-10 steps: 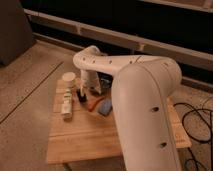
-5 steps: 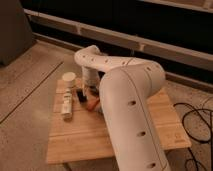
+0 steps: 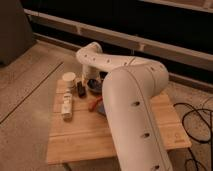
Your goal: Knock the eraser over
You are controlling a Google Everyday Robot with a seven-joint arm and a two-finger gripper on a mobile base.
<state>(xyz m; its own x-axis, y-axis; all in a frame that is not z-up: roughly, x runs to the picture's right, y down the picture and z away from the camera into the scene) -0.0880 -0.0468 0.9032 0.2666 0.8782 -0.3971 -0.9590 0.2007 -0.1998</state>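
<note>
A white robot arm (image 3: pixel 131 105) is looming over a wooden bench (image 3: pixel 85 135), its gripper (image 3: pixel 91 85) reaching down at the far side; the fingers are partly open. The black eraser (image 3: pixel 95 104) is beside the arm, near a white bottle (image 3: pixel 67 106) and cup (image 3: pixel 69 79).
</note>
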